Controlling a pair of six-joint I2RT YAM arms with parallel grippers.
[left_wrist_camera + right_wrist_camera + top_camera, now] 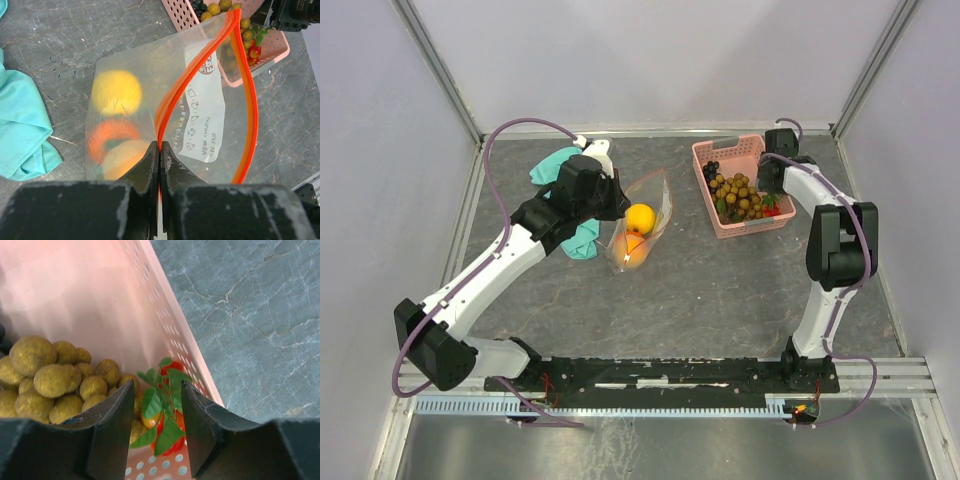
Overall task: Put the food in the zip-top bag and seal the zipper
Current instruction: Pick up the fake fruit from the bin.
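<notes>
The clear zip-top bag (645, 215) lies mid-table with its mouth held open. My left gripper (160, 145) is shut on one side of the red zipper (172, 95); it also shows from above (620, 205). A yellow lemon (116, 92) and orange round fruits (117, 137) sit inside the bag. My right gripper (157, 390) is open inside the pink basket (100, 305), its fingers on either side of the bunch of red cherry tomatoes with green leaves. The brownish-tan berry cluster (50, 380) lies just left of it. Dark grapes (712, 170) lie at the basket's far end.
A teal cloth (582, 240) lies under and left of my left arm, beside the bag; it also shows in the left wrist view (22, 125). The pink basket (725, 147) stands at the back right, close to the bag's mouth. Grey walls enclose the table.
</notes>
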